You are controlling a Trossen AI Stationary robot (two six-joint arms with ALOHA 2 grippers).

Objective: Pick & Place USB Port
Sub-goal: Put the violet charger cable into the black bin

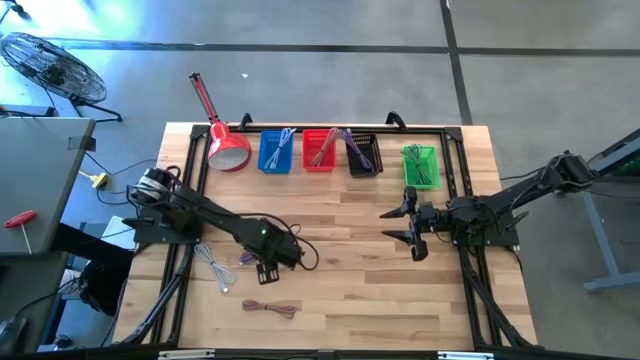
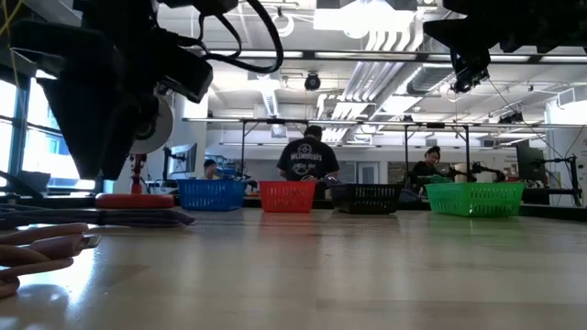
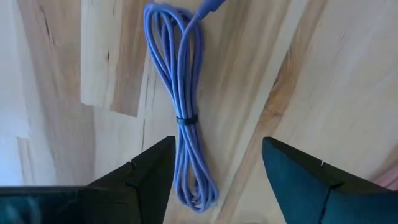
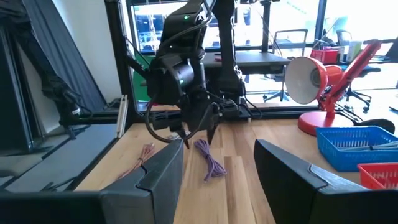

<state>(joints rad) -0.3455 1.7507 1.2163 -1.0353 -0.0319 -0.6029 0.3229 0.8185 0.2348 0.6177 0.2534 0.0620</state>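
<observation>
open left end effector [image 3: 214, 180] above purple cable [image 3: 185, 106]

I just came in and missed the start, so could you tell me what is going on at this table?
The robot is sorting bundled cables into coloured baskets. The left hand is open, straddling a purple cable lying on the table, not gripping it. The right hand waits open above the table near the green basket. Two more cables lie nearby.

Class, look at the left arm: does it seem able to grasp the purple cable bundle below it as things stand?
Probably yes. The left gripper hangs over the purple cable bundle, open, a finger on each side, with only bare table around the cable.
</observation>
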